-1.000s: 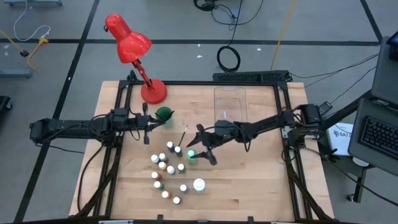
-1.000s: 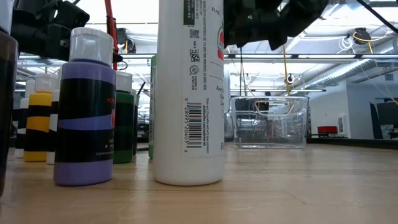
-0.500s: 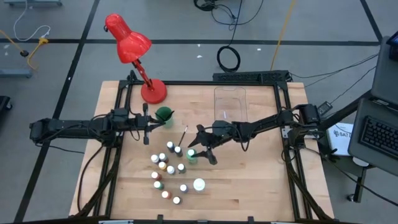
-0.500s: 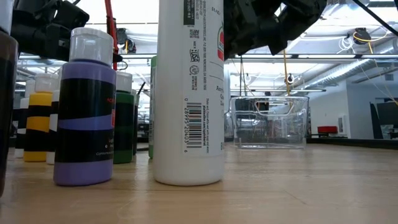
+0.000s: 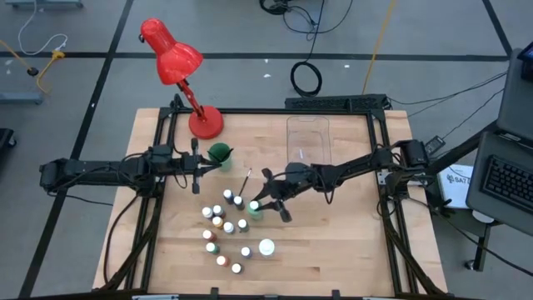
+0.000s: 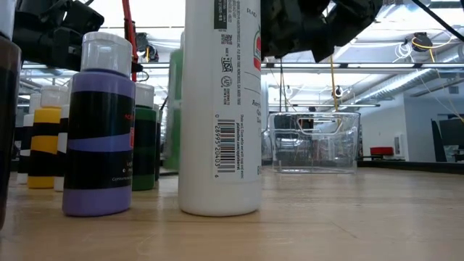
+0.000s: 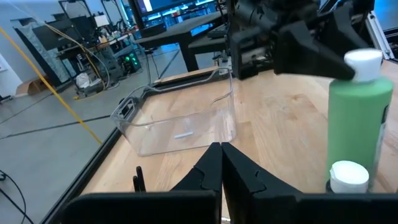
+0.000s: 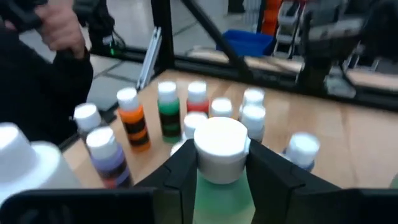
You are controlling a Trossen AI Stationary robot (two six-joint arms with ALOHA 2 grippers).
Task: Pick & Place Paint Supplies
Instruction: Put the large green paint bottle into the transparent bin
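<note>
A large green bottle [image 5: 253, 206] with a white cap stands among the paint supplies at mid-table; my right gripper [image 5: 258, 202] is shut on it. Small white-capped bottles [image 5: 223, 225] cluster toward the near left of it. A large white bottle [image 5: 266, 247] stands nearer the front edge. A thin paintbrush [image 5: 246, 182] lies just beyond the cluster. My left gripper [image 5: 197, 171] hovers shut beside the green cup [image 5: 220, 152], touching nothing. My right gripper pinches the green bottle at its white cap [image 8: 221, 142], one finger [image 8: 183, 171] on each side. The fingers come nearly level from the table's right. The bottle stays upright [image 7: 359, 118]. I cannot tell whether its base still rests on the table.
A clear plastic bin [image 5: 309, 137] sits at the far middle of the table. A red desk lamp [image 5: 179, 71] stands at the far left corner. A person's hand [image 8: 56, 25] shows beyond the table in the right wrist view.
My right gripper's fingers have closed in on the green bottle's cap without the arm travelling. The green bottle has shifted slightly toward the table's left; in the low view more of it now shows past the white bottle.
</note>
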